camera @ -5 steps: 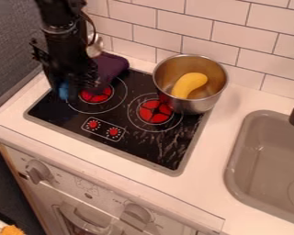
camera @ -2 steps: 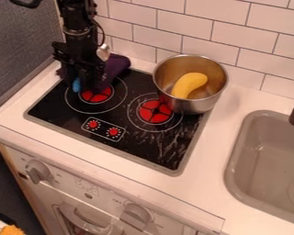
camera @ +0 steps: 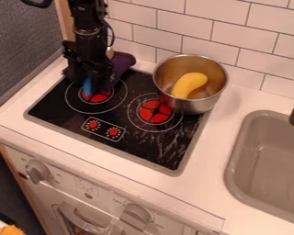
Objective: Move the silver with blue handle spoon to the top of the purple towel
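The blue-handled spoon (camera: pixel 87 86) appears to be pinched by the gripper (camera: pixel 96 83), in front of the purple towel (camera: pixel 122 63). If release is made with too little of the spoon's length above the towel, the spoon may be tipped onto the stovetop (camera: pixel 140 146) in front of it. If descent is made too low, the towel may be bunched or dragged.

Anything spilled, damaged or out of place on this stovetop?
Pale streaks mark the front right of the stovetop; scuffs, residue or glare, I can't tell. The purple towel lies bunched, not flat, at its back left.
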Controlling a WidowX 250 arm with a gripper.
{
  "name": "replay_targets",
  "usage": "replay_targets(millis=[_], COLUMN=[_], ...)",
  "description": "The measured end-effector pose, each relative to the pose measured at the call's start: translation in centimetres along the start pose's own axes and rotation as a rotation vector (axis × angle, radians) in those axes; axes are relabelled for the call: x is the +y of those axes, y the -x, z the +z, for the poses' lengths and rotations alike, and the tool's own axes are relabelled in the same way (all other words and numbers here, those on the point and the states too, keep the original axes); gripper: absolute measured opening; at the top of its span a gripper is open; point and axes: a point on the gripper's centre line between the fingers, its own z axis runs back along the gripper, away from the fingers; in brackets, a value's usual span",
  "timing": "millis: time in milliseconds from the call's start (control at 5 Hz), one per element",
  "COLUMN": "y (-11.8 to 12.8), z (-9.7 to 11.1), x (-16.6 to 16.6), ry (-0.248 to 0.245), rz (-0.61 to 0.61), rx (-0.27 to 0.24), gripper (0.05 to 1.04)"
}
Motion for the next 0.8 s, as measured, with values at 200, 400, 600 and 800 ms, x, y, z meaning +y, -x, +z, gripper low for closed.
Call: replay_targets(millis=[200, 400, 600, 800], y=[1.0, 2.7, 5.3, 6.5], z=[4.1, 8.0, 9.0, 8.1], x=[0.0, -0.4, -1.4, -2.5], ry=[-0.015, -0.028, 0.023, 0.058], rz=[0.021, 0.038, 0.069, 0.056], rx=[-0.059, -0.097, -0.084, -0.056], gripper=[1.008, 1.006, 1.001, 1.001])
